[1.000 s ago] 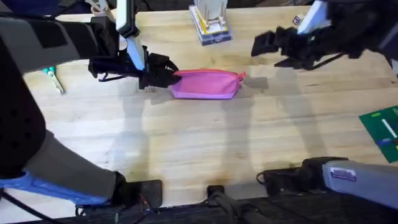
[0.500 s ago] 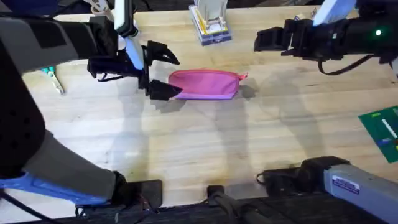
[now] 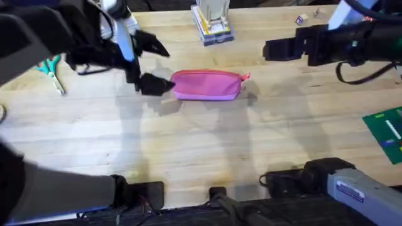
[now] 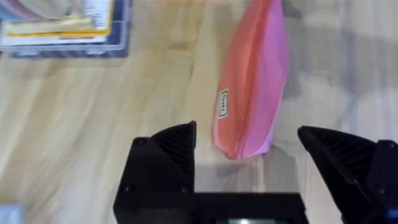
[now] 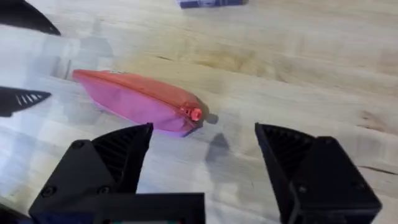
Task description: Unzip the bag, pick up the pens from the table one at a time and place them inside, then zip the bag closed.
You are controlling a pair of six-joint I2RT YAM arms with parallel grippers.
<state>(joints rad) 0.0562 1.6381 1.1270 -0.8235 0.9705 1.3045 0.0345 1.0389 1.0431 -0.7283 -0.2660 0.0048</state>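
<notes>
Left gripper [image 3: 152, 64] black, angular, fingers spread beside oblong pink fabric bag [image 3: 206, 85], right gripper [image 5: 202, 155] likewise spread

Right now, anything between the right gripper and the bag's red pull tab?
No. In the right wrist view, bare table lies between the open right gripper and the pull tab on the bag.

We see a pink bag [image 3: 206, 85] with a red pull tab [image 5: 195, 114], pale wooden table [image 3: 201, 144], black grippers, teal-handled scissors [image 3: 51, 69] and a green board [image 3: 386, 130].
</notes>
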